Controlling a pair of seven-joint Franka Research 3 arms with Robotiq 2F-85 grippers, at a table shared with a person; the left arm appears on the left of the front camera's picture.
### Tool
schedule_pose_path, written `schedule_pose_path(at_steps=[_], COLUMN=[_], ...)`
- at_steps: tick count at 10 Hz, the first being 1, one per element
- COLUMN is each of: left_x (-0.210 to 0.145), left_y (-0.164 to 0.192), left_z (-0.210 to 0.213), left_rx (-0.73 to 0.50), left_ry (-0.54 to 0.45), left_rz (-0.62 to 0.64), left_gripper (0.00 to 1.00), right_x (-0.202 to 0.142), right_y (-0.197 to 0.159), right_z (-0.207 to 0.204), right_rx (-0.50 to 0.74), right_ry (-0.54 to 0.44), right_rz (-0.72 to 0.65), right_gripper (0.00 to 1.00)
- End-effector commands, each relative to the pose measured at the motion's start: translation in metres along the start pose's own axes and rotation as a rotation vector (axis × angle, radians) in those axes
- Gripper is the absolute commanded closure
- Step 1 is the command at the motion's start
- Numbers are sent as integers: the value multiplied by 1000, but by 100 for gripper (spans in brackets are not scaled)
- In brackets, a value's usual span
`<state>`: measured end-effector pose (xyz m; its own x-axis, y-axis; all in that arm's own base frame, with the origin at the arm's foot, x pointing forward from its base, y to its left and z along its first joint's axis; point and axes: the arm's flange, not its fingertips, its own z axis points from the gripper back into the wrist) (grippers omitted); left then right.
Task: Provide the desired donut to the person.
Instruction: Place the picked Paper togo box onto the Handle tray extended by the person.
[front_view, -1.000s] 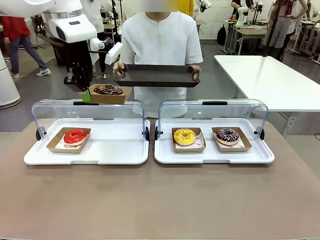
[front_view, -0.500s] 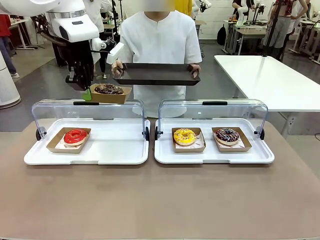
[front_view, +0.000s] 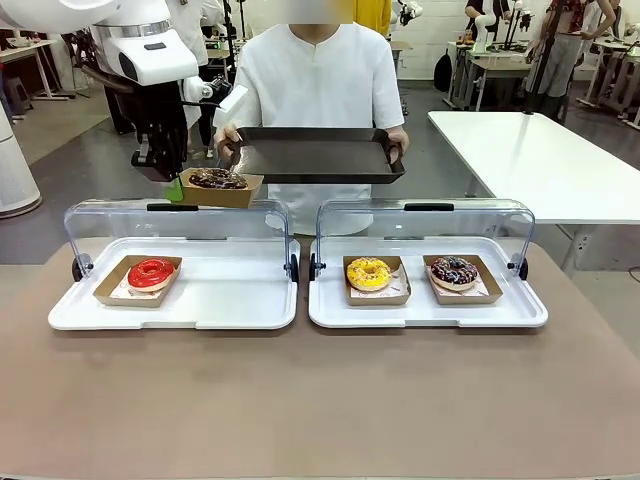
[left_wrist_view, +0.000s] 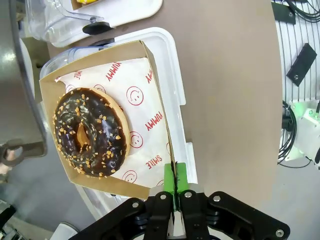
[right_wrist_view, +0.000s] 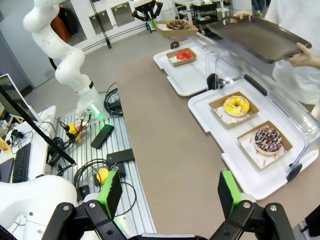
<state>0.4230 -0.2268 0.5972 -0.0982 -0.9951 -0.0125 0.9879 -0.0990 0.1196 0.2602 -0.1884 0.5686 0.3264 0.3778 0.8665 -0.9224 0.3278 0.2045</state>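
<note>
A chocolate donut with nut bits (front_view: 217, 178) sits in a brown cardboard tray (left_wrist_view: 150, 70) that hangs in the air above the left case. My left gripper (front_view: 172, 188) is shut on that tray's edge, its green pads (left_wrist_view: 175, 182) pinching the cardboard wall. The person (front_view: 318, 75) in the white shirt stands across the table and holds a dark serving tray (front_view: 315, 155) with both hands, just right of the donut. My right gripper (right_wrist_view: 170, 192) stands open, high over the table's near side, holding nothing.
Two white cases with raised clear lids (front_view: 175, 215) stand on the table. The left case (front_view: 230, 300) holds a red donut (front_view: 150, 272); the right case (front_view: 520, 310) holds a yellow donut (front_view: 369, 272) and a sprinkled chocolate one (front_view: 454, 270). A white table (front_view: 560, 160) stands at the right.
The person has tilted and shifted the dark tray slightly nearer. My left gripper with the chocolate donut has barely moved. The right gripper is unchanged.
</note>
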Motion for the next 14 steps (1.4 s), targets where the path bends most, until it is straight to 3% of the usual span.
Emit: schedule_pose_path(at_steps=[1,9,11,14], left_x=[-1,-1,-1,7], left_y=[-6,-6,14,50], left_z=[1,1,12,48], left_rx=[-1,-1,-5,84], left_ry=[-11,-11,-15,-38], left_rz=[5,5,18,61], left_gripper=[100,100,99,99], right_x=[0,0,0,0], right_y=[1,1,1,1], right_z=[1,1,1,1], right_rx=[6,6,6,6], right_ry=[-8,-8,-8,-8], right_rz=[7,7,7,7], right_gripper=[0,0,0,0])
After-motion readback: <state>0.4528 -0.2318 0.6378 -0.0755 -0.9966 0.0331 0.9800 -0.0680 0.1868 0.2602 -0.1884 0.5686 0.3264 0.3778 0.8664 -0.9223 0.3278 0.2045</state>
